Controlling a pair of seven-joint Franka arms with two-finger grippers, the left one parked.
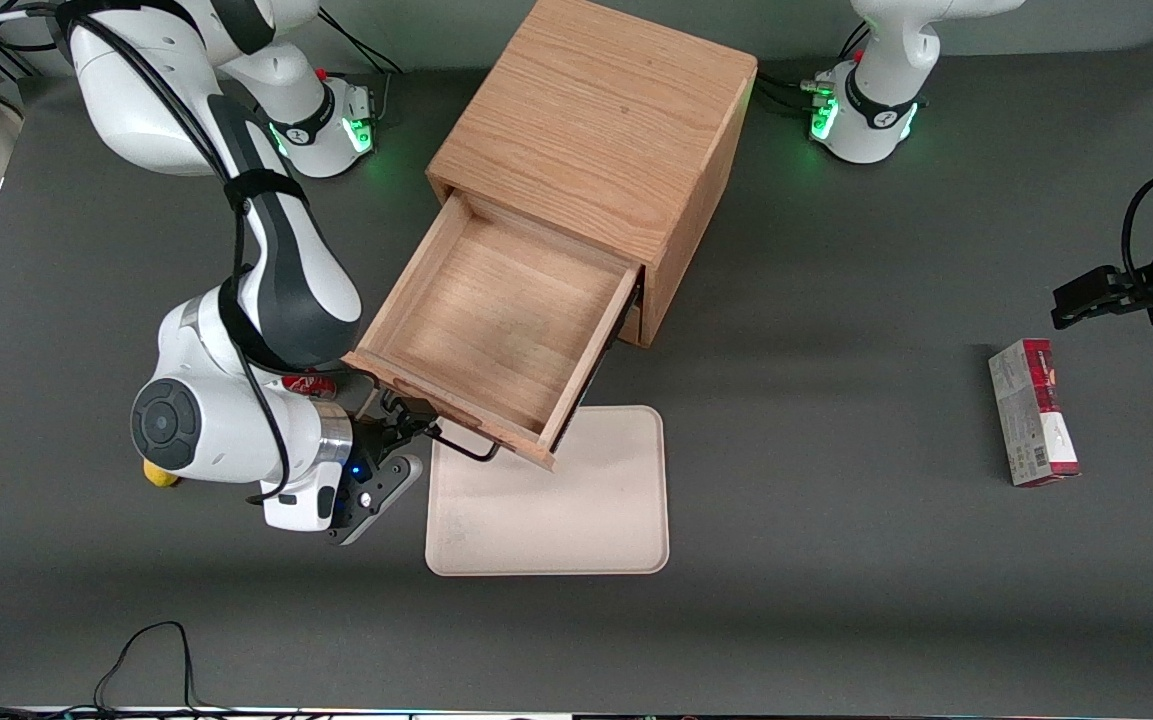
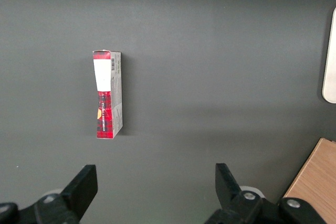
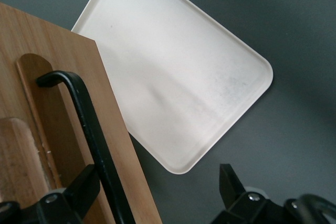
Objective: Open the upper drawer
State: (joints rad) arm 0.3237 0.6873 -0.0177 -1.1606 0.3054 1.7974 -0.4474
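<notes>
Upper drawer: you've got the shallow oak-wood upper drawer (image 1: pixel 496 330) pulled well out of the boxy oak cabinet (image 1: pixel 596 130), its bare wooden floor open to the front camera. Its front end hangs over the tray's edge.

Handle: the black wire bar handle (image 3: pixel 89 129) sits on the drawer's front face, around the middle of it.

Gripper: your black two-finger gripper (image 1: pixel 406 425) is right at that handle, just nearer the front camera than the drawer front. In the wrist view the fingers (image 3: pixel 79 190) stand wide apart with the bar running between them, one finger close by the bar and the other well clear of it, so nothing is actually clamped.

Tray: flat cream rectangular tray (image 1: pixel 561 500) with rounded corners lies on the dark grey table (image 1: pixel 836 600), in front of the drawer.

Box: a red and white carton (image 1: pixel 1033 412) lies flat toward the parked arm's end of the table, well apart from the cabinet.
</notes>
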